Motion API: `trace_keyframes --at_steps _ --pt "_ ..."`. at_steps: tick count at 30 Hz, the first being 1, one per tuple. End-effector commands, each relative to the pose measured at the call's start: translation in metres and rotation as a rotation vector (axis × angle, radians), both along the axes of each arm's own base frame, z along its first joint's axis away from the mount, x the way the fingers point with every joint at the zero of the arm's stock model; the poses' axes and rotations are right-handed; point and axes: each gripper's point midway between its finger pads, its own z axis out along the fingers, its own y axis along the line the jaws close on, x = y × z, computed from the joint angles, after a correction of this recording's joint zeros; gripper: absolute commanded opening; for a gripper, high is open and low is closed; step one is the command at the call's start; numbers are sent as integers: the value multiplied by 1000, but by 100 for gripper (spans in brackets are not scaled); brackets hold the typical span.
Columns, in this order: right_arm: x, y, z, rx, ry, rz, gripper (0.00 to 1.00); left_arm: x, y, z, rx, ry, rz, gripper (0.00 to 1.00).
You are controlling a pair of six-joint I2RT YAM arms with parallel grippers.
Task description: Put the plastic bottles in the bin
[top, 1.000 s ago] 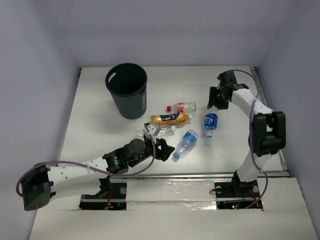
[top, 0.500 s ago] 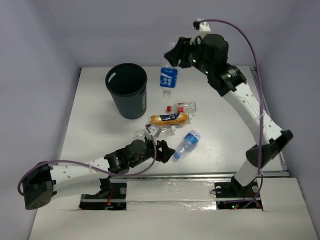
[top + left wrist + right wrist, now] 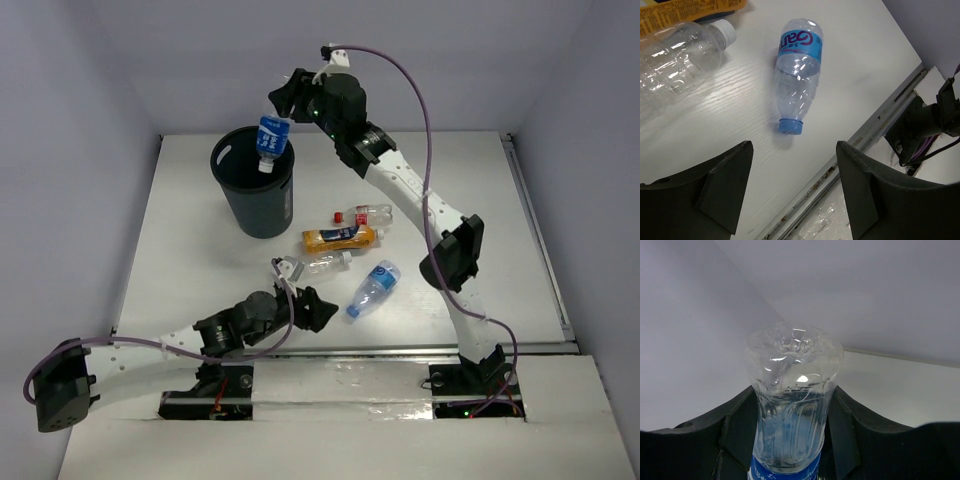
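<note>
White table [image 3: 190, 260]: right hand [image 3: 284, 102] grips blue-labelled bottle [image 3: 267, 138] above bin [image 3: 262, 208]; left hand [image 3: 314, 308] spread, empty.

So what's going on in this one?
The right tool holds a blue-labelled bottle cap-down over the mouth of the black bin, not yet released. The left tool is open and low over the table, close to a second blue-labelled bottle lying on its side. The orange-filled bottle, the red-capped bottle and the plain clear bottle also lie on the table, so four remain to go in.
</note>
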Motion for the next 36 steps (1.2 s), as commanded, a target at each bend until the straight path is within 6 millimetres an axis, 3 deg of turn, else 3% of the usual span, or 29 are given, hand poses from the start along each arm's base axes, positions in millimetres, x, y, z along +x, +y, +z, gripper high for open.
trace_keyframes --at_steps 1,4,9,14,21,28,29,32,33,34,35,36 --pt "-12 -9 89 204 -182 -39 47 2 4 6 -52 2 30 64" --pt "-8 -2 75 174 -185 -75 48 3 7 7 -49 -5 40 64" --pt "-1 11 27 42 -161 -87 51 5 7 8 -41 -13 47 64" --pt "-13 25 19 -24 -192 -62 55 7 8 9 -33 -17 56 65" --pt "-28 33 23 -75 -226 -20 81 14 11 18 -13 -36 92 65" --pt "-54 30 56 -52 -270 43 85 20 8 29 -1 -47 109 67" --pt "-61 23 70 -35 -286 44 85 20 7 29 3 -47 110 67" --pt "-70 13 70 -37 -272 42 78 24 1 32 17 -52 107 67" --pt "-84 0 92 -10 -299 38 63 25 -2 28 37 -49 105 67" --pt "-85 -2 70 -41 -263 38 56 27 -7 35 32 -57 99 67" --pt "-89 -10 74 -29 -273 25 36 27 -11 37 31 -60 91 67" --pt "-107 -30 97 0 -300 13 26 29 -15 32 51 -54 84 67"
